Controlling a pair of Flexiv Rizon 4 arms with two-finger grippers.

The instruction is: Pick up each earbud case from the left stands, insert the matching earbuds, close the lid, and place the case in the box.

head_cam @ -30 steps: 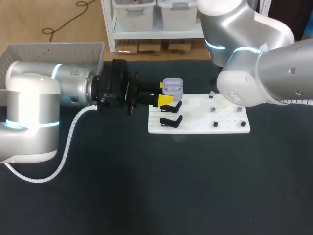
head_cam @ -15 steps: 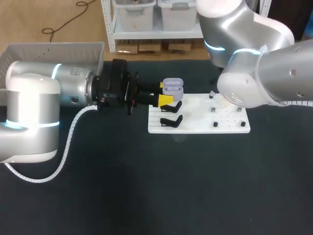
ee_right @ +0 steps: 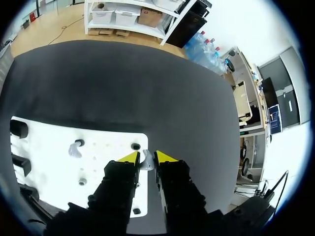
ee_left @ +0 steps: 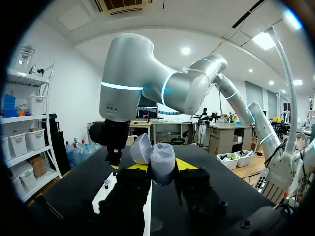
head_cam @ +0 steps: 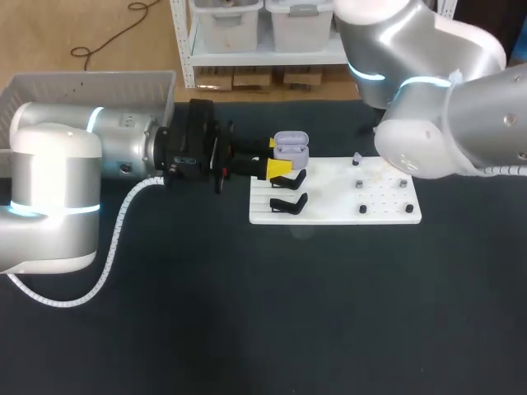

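Note:
My left gripper (head_cam: 276, 156) is shut on a lavender earbud case (head_cam: 290, 146) with its lid up, held well above the left end of the white board (head_cam: 338, 216). In the left wrist view the case (ee_left: 162, 164) sits between the yellow tips, lid (ee_left: 140, 147) tilted back. My right gripper (ee_right: 146, 156) stands over the board's (ee_right: 54, 147) far corner, its tips pressed on a small lavender earbud (ee_right: 146, 162). A second earbud (ee_right: 75, 149) rests on a peg nearby. In the head view my right arm (head_cam: 436, 123) hides its own gripper.
Three black stands (head_cam: 288, 203) occupy the board's left end. Small dark pegs (head_cam: 362, 209) dot its right half. A grey box (head_cam: 90, 82) sits at the table's back left, behind my left arm.
My right arm has shifted slightly to the right. The left arm and the case have kept still.

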